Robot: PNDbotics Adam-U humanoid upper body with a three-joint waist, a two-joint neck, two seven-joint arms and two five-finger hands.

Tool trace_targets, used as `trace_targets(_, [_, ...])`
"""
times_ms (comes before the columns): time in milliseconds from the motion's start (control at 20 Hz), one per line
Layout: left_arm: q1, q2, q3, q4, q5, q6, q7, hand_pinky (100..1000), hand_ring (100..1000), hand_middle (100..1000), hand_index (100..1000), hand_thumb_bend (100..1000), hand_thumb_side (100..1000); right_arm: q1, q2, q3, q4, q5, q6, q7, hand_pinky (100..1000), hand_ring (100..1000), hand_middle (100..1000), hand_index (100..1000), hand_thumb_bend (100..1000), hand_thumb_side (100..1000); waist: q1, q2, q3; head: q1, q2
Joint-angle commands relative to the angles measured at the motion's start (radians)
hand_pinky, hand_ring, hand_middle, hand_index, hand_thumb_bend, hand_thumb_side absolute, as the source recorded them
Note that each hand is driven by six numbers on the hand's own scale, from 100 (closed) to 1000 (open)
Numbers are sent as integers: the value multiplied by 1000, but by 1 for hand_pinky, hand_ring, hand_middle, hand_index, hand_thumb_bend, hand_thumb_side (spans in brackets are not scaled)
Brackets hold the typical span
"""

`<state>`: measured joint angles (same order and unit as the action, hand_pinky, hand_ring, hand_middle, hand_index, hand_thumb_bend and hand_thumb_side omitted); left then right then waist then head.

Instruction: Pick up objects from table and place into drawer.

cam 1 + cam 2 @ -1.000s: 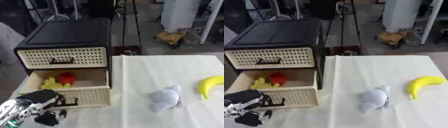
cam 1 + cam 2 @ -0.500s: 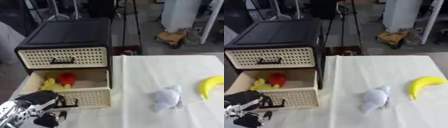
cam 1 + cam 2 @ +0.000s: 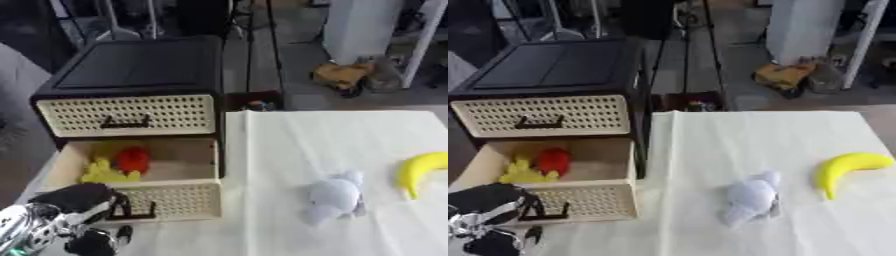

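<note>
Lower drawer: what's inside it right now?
The open lower drawer holds a red object and a yellow object at its left side. The rest of the floor looks bare, but the front wall hides the strip just behind it.

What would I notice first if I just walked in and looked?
Probably the yellow banana at the table's right edge, with a white plush toy lying left of it. Then the open lower drawer on the left, holding red and yellow things, with the robot's left hand at its front.

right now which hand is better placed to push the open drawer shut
Left. The left hand sits right at the open lower drawer's front handle; no right hand shows in either view.
</note>
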<state>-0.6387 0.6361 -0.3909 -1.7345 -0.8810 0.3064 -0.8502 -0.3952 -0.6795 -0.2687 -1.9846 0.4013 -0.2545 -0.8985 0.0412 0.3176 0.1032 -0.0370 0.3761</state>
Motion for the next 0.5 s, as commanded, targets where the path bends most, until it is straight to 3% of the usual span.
trace_targets(50, [4,48,4,-24,-7,8,-22,100,100,100,773,100,439,-5,-16,-12,-15,-7,-11,-9,705,725,617,744,100,929,-4,-24,-1,3,-1])
trace_targets(500, [20,62,3,-45,-15,4,-37,100,100,100,769,100,437,-5,-16,-12,-15,-7,-10,-9,705,725,618,745,100,930,-5,-27,0,5,-1])
